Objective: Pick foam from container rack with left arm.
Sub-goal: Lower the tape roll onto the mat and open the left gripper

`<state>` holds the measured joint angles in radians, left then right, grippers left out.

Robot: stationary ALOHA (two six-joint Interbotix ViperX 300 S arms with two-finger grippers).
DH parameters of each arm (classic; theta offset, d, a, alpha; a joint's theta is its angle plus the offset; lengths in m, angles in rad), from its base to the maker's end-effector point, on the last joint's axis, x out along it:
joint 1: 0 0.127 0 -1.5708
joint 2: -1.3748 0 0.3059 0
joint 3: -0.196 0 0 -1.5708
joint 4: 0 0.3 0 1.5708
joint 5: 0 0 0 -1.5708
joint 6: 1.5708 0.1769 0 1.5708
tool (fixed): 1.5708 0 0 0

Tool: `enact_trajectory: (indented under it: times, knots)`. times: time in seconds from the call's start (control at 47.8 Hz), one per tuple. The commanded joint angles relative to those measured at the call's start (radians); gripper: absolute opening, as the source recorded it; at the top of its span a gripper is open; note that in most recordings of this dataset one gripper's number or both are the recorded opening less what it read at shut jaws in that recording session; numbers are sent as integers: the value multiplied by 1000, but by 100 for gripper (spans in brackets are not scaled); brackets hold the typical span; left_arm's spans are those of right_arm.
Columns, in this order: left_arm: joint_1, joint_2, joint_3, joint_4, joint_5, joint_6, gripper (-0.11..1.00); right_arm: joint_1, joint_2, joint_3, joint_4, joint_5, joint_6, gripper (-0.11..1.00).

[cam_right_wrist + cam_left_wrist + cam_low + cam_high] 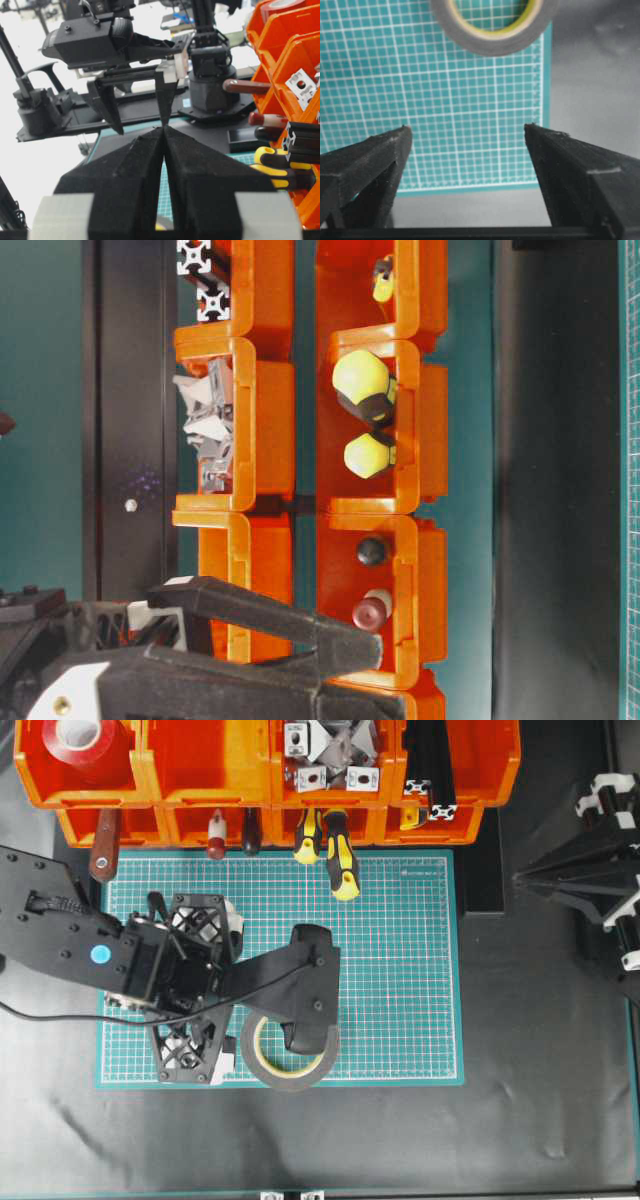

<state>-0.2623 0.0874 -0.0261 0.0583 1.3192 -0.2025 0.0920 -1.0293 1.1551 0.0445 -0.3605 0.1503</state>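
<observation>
The foam (290, 1083) is a dark grey ring with a yellow lining. It lies flat on the front edge of the green mat (400, 970), and a black part of the left arm (60, 925) covers its upper side. In the left wrist view the foam (492, 45) sits beyond my left gripper (467, 127), which is open, with only mat between its fingers. From the right wrist view the left gripper (136, 117) hangs above the mat, fingers pointing down. The orange container rack (145, 780) stands along the far edge. My right gripper (164, 127) is shut and holds nothing.
The rack bins hold a red tape roll (85, 740), metal brackets (330, 755), black extrusions (430, 770) and several tool handles. Two yellow-black screwdrivers (340, 860) stick out over the mat. The right arm (590, 870) rests at the right side.
</observation>
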Motion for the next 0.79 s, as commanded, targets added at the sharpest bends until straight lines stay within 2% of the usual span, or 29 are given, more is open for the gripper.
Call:
enact_trajectory:
  times: [0.0, 0.46, 0.774]
  knots:
    - [-3, -25, -12, 3, 0, -3, 91, 2, 6, -34, -2, -15, 2, 0]
    - [0, -60, -2, 3, -44, -15, 91, 2, 6, -35, 0, -15, 2, 0]
    - [2, -264, 121, 8, -161, -28, 90, 2, 3, -35, 0, -15, 2, 0]
